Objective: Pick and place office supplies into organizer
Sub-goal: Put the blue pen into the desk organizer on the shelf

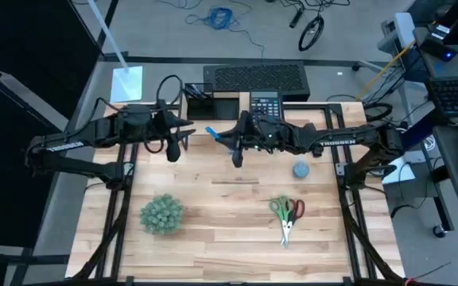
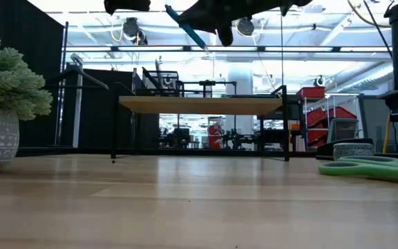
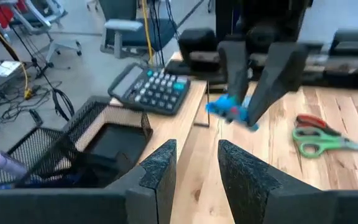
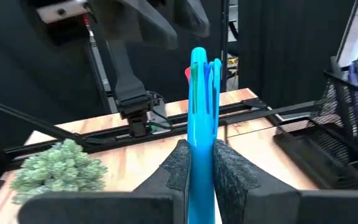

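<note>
Pens first: you have one blue pen pinched between the closed fingers of the right end effector, held clear above the counter just in front of the wooden riser shelf. The low view shows the same pen tilted, high over the shelf top.

Count two pairs of scissors, one green-handled and one red-handled, lying together on the counter well in front of the shelf and toward the right arm's side. One calculator sits on the shelf. The black mesh organizer stands at the shelf's left end, beside the calculator. One fuzzy green plant stands in front of the shelf on the left arm's side.

"TROSSEN" can be read on both arms.

Your left end effector hovers just in front of the shelf near the organizer, its fingers slightly parted and holding nothing. Both arms reach inward toward each other.
</note>
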